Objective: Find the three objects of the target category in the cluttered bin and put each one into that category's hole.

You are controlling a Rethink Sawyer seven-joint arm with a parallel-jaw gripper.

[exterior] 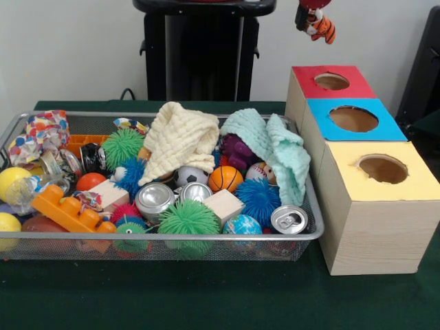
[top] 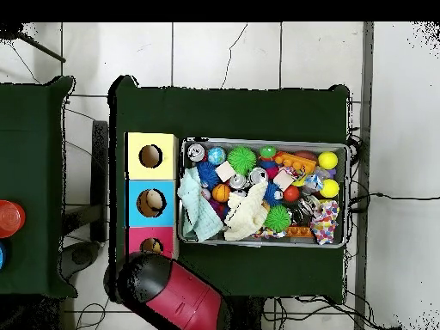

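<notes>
Orange-and-black striped plush tiger toy (exterior: 322,26) clamped in red-black gripper (exterior: 311,15), hanging above and just behind red-topped wooden box hole (exterior: 332,81). Judged step: drop into red hole. Best done by centring over hole opening, lowering close before letting go, avoiding rim. Blue-topped hole (exterior: 353,118) and yellow-topped hole (exterior: 383,168) nearer than red one; wire mesh bin (exterior: 311,227) left of boxes.

The front view faces the bin (exterior: 313,227) closely across the table; the overhead view looks straight down on both, higher.
</notes>
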